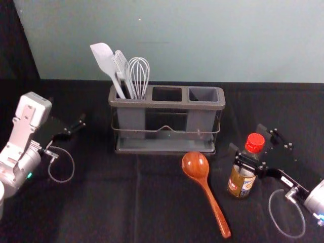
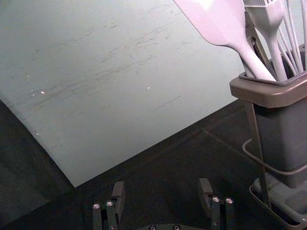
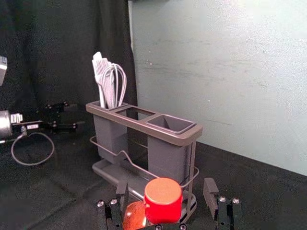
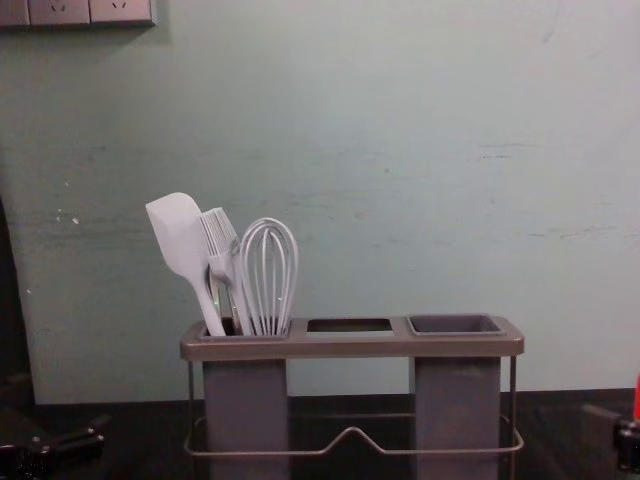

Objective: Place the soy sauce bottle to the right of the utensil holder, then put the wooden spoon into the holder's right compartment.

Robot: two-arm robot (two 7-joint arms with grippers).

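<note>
Right gripper [image 1: 246,137] open around the soy sauce bottle [image 1: 241,182].
I have my fingers apart on either side of it; bottle's upright on the surface [image 1: 101,207], right and near of the utensil holder [image 1: 167,105]. Wooden spoon [image 1: 205,187] lies left of bottle. My left gripper [image 1: 70,129] is parked left, open.

Lighting's pretty soft on the pale wall [image 1: 177,50], tbh, but the black cloth [image 1: 101,202] looks super dim, with small glints on the wooden spoon [image 1: 195,164].

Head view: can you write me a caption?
Open right jaws around the bottle, wooden spoon beside it, holder behind.
</note>
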